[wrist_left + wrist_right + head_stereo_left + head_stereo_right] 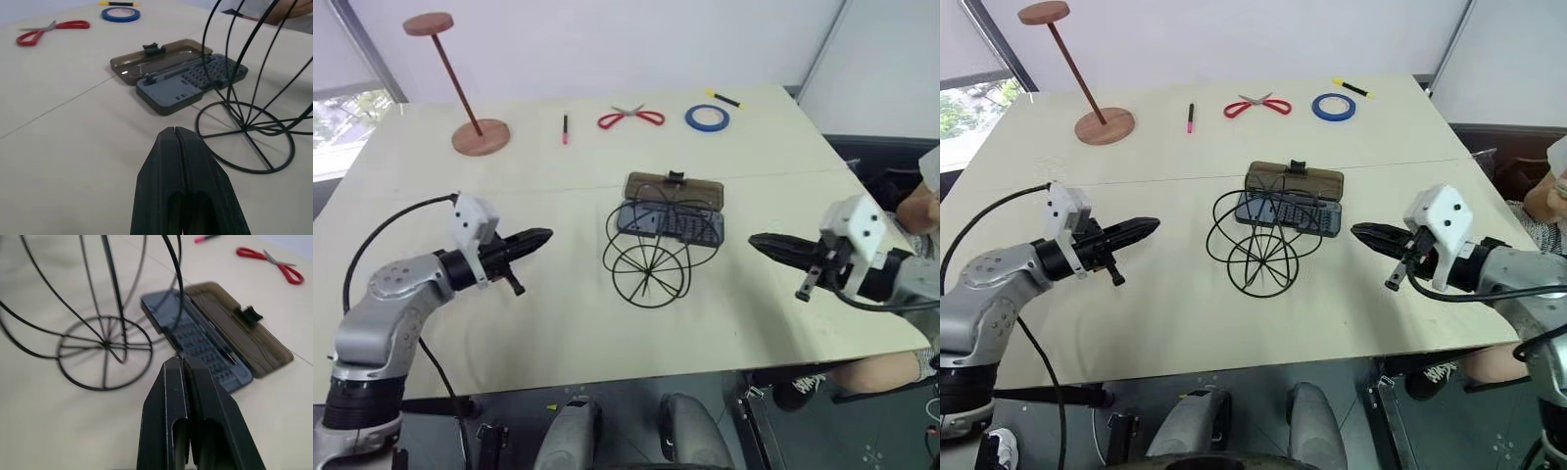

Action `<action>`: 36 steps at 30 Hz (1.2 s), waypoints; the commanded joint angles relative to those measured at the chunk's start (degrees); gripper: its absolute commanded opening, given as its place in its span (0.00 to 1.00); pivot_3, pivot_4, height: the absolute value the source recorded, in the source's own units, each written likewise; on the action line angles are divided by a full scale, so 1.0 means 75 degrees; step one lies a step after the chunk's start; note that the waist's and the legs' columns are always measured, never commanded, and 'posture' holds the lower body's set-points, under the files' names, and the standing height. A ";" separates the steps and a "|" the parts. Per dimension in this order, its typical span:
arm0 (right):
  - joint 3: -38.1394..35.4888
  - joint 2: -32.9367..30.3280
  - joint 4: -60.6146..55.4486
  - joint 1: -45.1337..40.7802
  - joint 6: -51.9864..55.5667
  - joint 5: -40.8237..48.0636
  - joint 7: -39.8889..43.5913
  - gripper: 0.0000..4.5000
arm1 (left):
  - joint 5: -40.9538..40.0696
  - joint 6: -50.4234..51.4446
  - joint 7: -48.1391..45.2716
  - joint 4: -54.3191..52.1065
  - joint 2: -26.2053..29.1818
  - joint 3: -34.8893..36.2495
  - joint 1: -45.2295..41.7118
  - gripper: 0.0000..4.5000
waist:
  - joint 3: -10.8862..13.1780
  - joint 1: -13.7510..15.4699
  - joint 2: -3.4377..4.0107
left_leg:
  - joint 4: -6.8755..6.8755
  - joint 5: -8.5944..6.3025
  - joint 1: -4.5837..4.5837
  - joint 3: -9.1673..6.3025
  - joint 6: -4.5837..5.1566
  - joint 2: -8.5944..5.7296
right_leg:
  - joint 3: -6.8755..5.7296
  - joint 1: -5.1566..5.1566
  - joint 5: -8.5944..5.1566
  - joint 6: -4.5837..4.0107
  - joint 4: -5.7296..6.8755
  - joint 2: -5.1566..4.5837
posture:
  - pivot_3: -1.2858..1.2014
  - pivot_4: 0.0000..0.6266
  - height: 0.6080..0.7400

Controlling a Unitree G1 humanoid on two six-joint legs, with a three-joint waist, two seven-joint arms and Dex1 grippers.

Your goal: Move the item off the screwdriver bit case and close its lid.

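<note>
The screwdriver bit case (693, 228) lies open at mid-table, dark grey with rows of bits. Its smoky-brown lid (651, 188) lies flat behind it, latch tab (676, 177) on the far edge. The item, a black wire globe cage (650, 275), stands upright. Its loops arch over the left part of the case tray and its ring rests on the table in front. My left gripper (543, 238) is shut and empty, left of the cage and pointing at it. My right gripper (754, 240) is shut and empty too, right of the case.
At the back of the table stand a brown disc-topped stand (475, 132), a pink pen (565, 128), red scissors (630, 118), a blue tape roll (707, 117) and a yellow marker (724, 98). A person (925, 201) sits at the right edge.
</note>
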 commanded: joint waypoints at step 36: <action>-0.0554 -0.0348 -0.0999 0.0571 0.0576 0.1053 -0.0417 0.66 | 0.0081 0.0092 -0.0044 0.0349 -0.0345 -0.0845 -0.0857 0.00 | 0.0007 0.0171 -0.0010 | 0.0003 -0.0007 -0.0012 0.0007 0.0010 0.0004 | -0.0002 0.0016 0.0000 -0.0002 -0.0055 -0.0002 | 0.52 0.24 1.00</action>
